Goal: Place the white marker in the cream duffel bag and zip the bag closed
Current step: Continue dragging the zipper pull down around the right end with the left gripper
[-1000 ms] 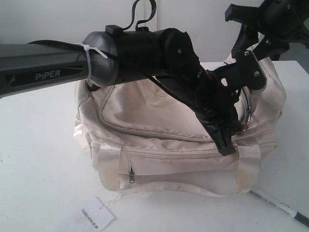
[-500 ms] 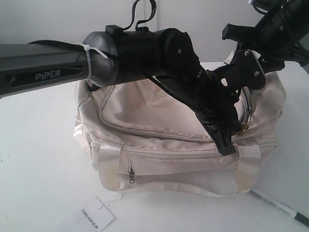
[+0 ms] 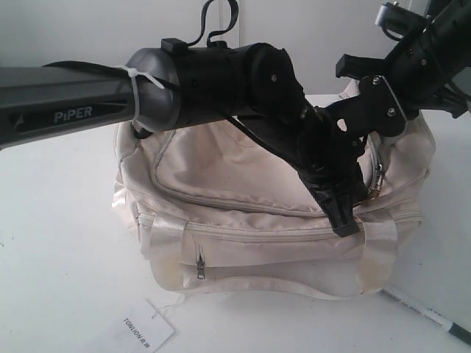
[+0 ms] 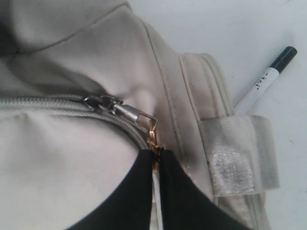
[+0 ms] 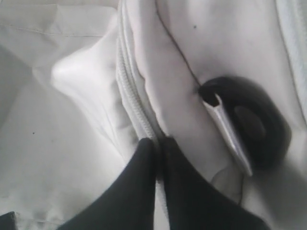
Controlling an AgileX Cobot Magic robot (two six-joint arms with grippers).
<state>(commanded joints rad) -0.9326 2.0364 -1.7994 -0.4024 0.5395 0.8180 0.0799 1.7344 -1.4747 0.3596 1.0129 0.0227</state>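
The cream duffel bag (image 3: 221, 184) lies on the white table. In the left wrist view its curved top zipper (image 4: 57, 103) ends at a silver slider with a gold ring pull (image 4: 153, 136). My left gripper (image 4: 156, 154) is shut on that ring, at the bag's front right (image 3: 344, 219). My right gripper (image 5: 158, 143) is shut on the bag's fabric beside a zipper seam (image 5: 132, 103); in the exterior view its fingers are hidden behind the left wrist. The white marker (image 3: 427, 316) lies on the table outside the bag, off its right front corner (image 4: 264, 81).
A white paper tag (image 3: 147, 325) lies on the table in front of the bag. The left arm (image 3: 88, 99) crosses above the bag. The right arm (image 3: 423, 51) hangs over the bag's right end. A dark rounded part (image 5: 254, 124) sits close to the right fingers.
The right arm has come down onto the bag's right end. The left arm, bag and marker have stayed put.
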